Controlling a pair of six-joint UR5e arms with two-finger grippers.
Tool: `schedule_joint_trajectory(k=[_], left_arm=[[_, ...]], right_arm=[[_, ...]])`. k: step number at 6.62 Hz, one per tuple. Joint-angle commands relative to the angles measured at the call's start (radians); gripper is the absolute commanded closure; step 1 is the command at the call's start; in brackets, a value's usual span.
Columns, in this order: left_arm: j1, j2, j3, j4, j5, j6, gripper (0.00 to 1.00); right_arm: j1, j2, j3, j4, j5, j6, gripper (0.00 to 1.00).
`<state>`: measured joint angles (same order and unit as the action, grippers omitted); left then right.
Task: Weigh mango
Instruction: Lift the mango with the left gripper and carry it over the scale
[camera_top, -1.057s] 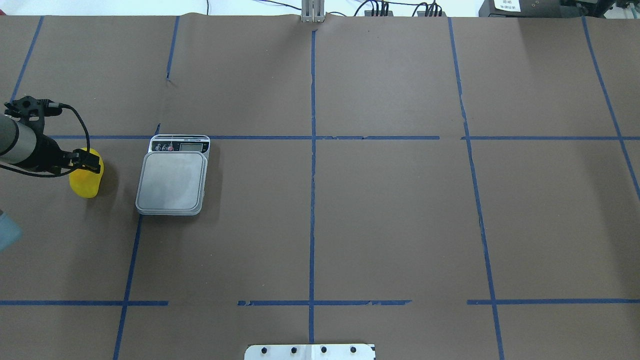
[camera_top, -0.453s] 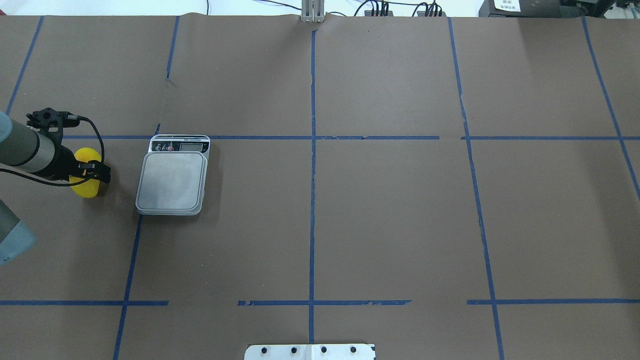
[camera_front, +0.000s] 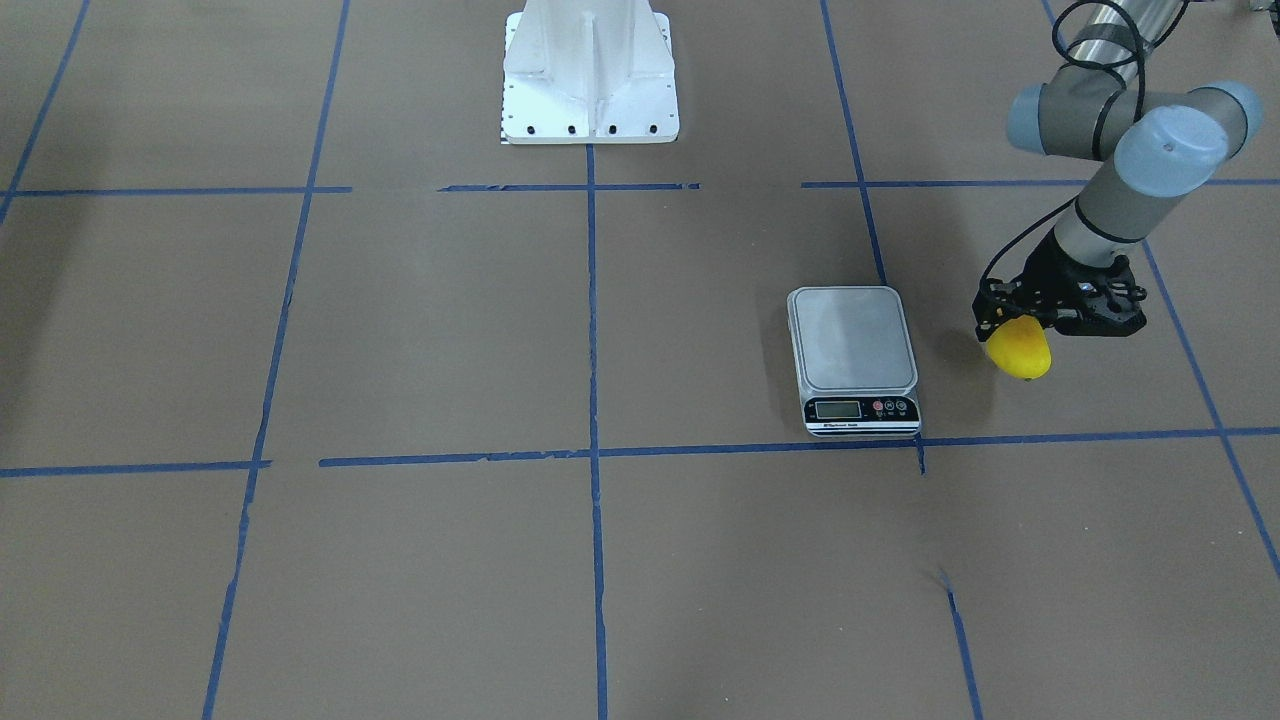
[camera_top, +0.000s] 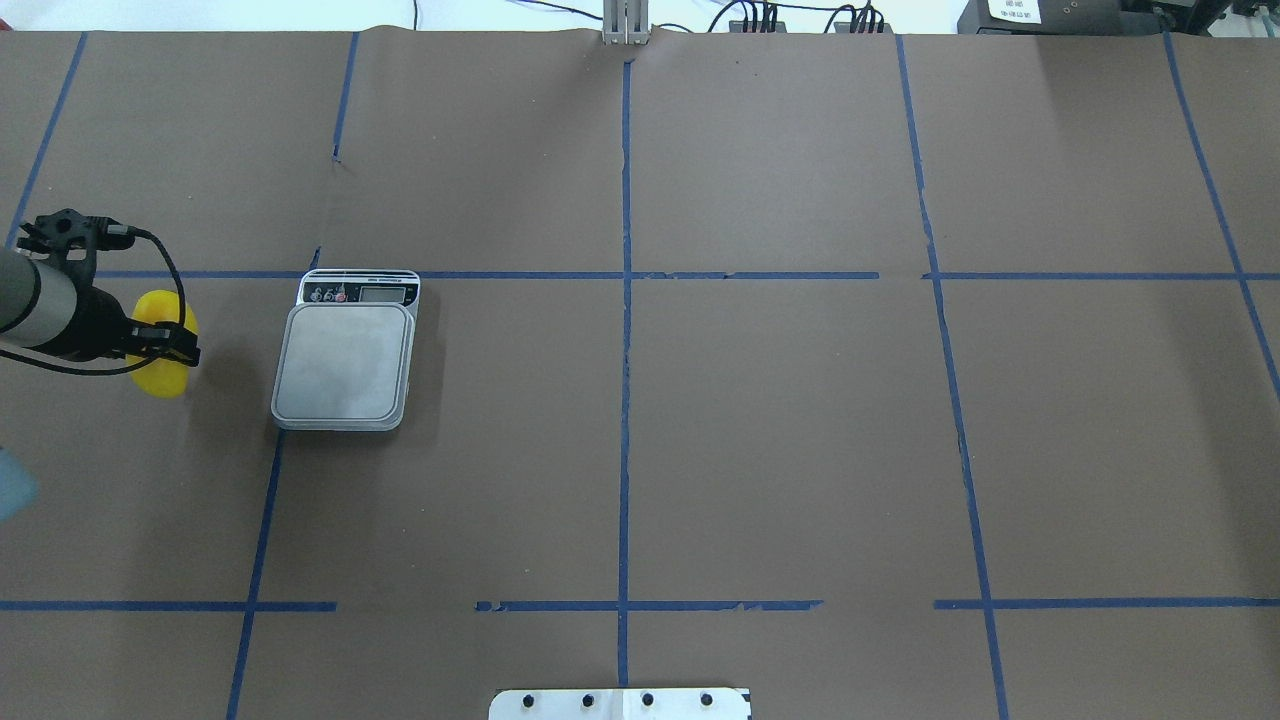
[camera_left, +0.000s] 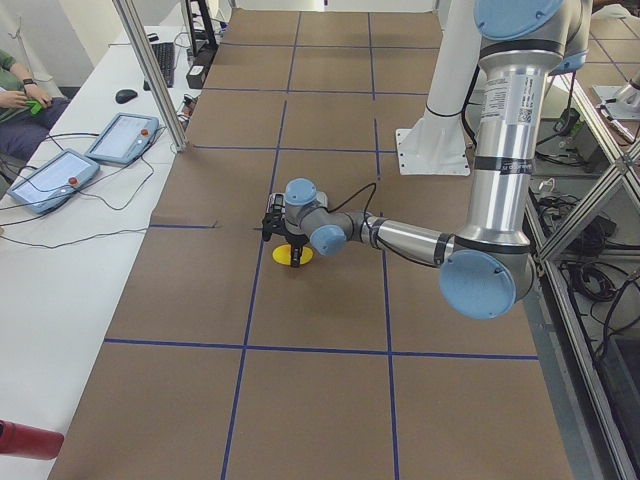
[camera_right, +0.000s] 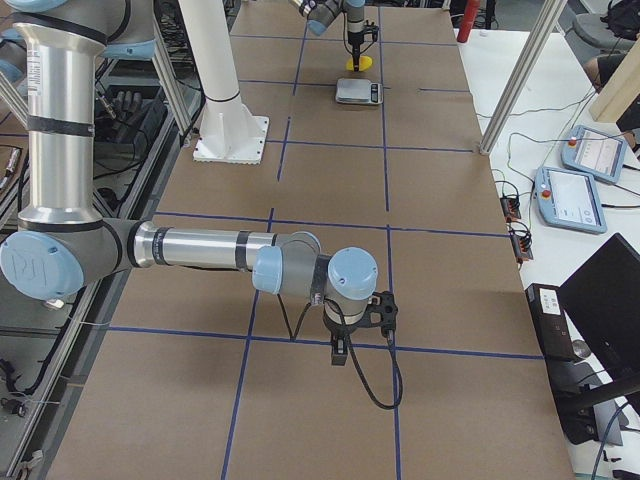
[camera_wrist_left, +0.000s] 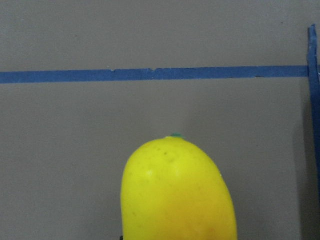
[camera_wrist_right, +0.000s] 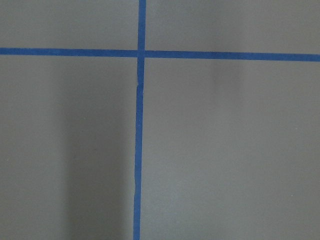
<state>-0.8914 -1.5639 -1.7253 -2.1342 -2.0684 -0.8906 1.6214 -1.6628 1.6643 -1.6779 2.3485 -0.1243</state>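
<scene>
In the front-facing view, right of centre, the small, smooth, bright yellow mango (camera_front: 1020, 352) with an orange blush sits in the black two-finger left gripper (camera_front: 1014, 330). The jaws look clamped on the fruit's upper end. Whether the fruit hangs just clear of the brown paper-covered table (camera_front: 400, 330) or touches it, I cannot tell. Near it on the frame's left, apart from it, lies the flat silver kitchen scale (camera_front: 853, 348), nothing on its platform, its small display (camera_front: 838, 409) at the lower edge. In the overhead view the mango is at the far left edge, half covered by the left gripper, with the kitchen scale to its right. The left-side view shows the mango under the near arm's wrist at mid-frame. In the right-side view the right gripper (camera_right: 340, 350) points down at the table in the lower middle, well apart from the scale; whether it is open or closed cannot be told. In the left wrist view the mango fills the lower centre, a blue tape line (camera_wrist_left: 150, 74) beyond it. The right wrist view shows only table and crossed tape. The step in hand appears to be carrying the grasped mango. The next move calls for carrying it farther from the scale and lowering it gently before release, lest the curved fruit roll away.
</scene>
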Motion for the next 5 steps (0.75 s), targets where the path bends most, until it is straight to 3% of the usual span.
schedule_joint_trajectory(k=[1, 3, 5], left_arm=[[-0.075, 0.09, -0.152, 0.043, -0.04, 0.033, 1.0], [-0.19, 0.062, -0.248, 0.257, -0.064, 0.125, 1.0], [-0.185, -0.058, -0.266, 0.393, -0.065, 0.101, 1.0]], right_arm=[[0.0, 0.0, 0.0, 0.0, 0.0, 0.0, 0.0], [0.0, 0.0, 0.0, 0.0, 0.0, 0.0, 0.0], [0.0, 0.0, 0.0, 0.0, 0.0, 0.0, 0.0]])
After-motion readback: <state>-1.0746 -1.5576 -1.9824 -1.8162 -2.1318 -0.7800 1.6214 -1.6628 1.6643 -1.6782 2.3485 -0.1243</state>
